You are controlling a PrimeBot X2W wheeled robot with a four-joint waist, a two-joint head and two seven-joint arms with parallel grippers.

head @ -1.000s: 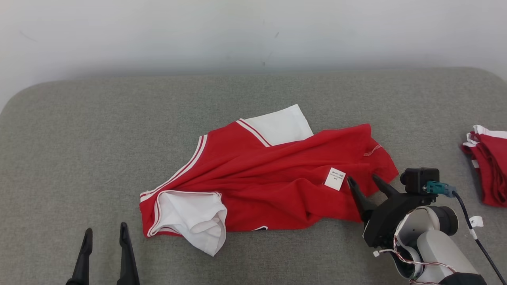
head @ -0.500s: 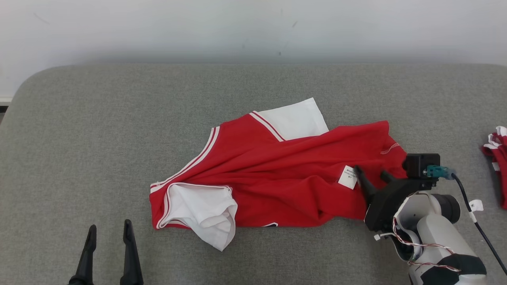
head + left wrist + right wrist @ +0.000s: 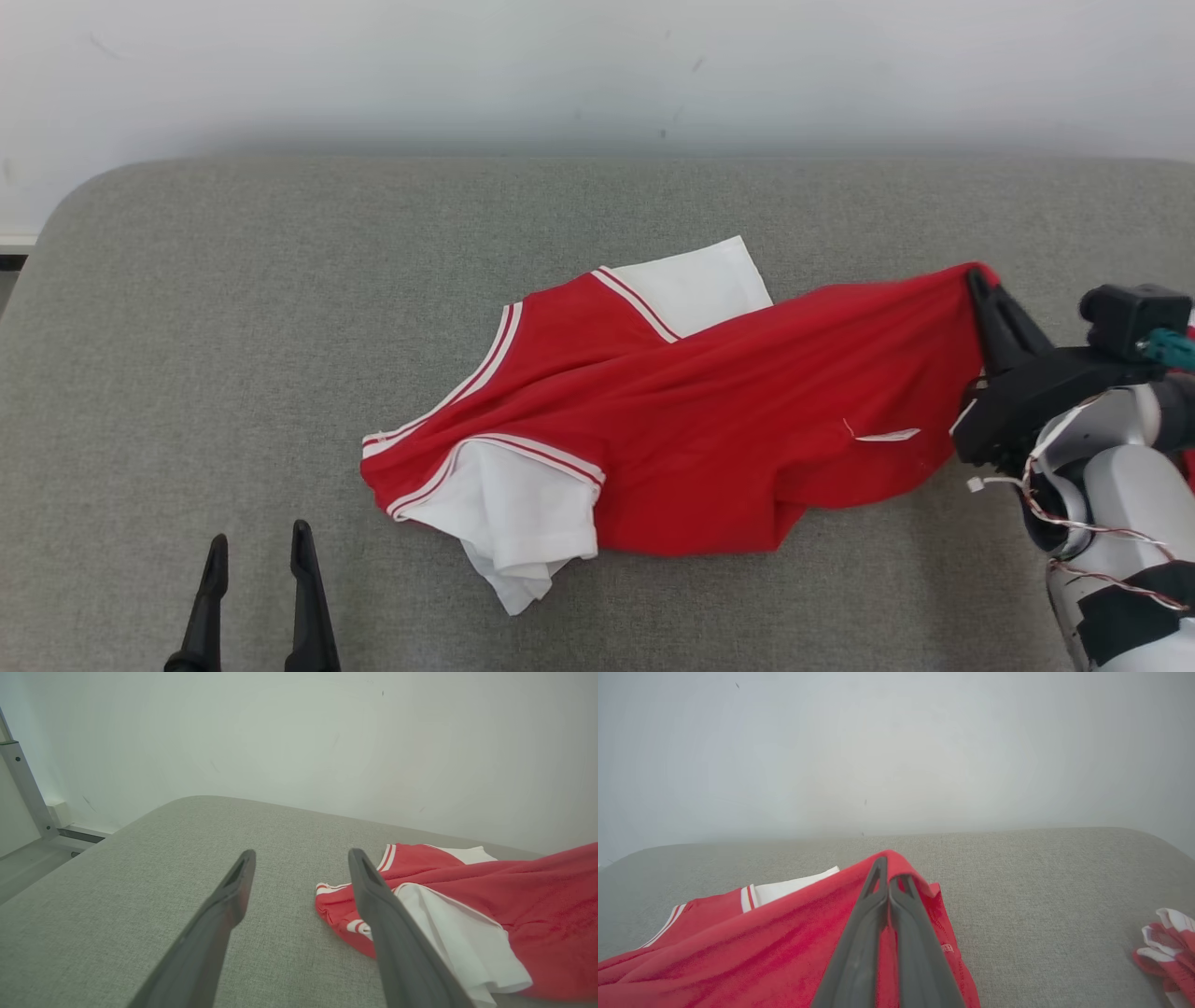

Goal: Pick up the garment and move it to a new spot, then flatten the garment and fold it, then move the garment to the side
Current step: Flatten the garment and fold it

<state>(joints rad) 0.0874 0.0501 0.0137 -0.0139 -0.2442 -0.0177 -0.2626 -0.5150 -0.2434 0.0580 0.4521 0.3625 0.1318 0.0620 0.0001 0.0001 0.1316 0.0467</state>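
Note:
The garment (image 3: 709,411) is a red shirt with white sleeves and white-striped trim, lying rumpled in the middle of the grey padded table (image 3: 280,280). My right gripper (image 3: 980,280) is shut on its right corner and holds that corner raised above the table, so the cloth stretches up toward it. In the right wrist view the fingers (image 3: 873,914) pinch the red fabric (image 3: 761,952). My left gripper (image 3: 255,551) stands open at the lower left, apart from the shirt. Through the left wrist view its gripper (image 3: 299,858) points past the garment's (image 3: 514,896) near sleeve.
A second red and white garment (image 3: 1167,947) lies bunched at the table's far right, beyond my right arm. A white wall (image 3: 597,65) runs behind the table. Bare grey padding spreads to the left and in front of the shirt.
The right gripper closed on the shirt's right corner and lifted it up and to the right, pulling the cloth taut and turning over the near sleeve. The head camera also shifted slightly.

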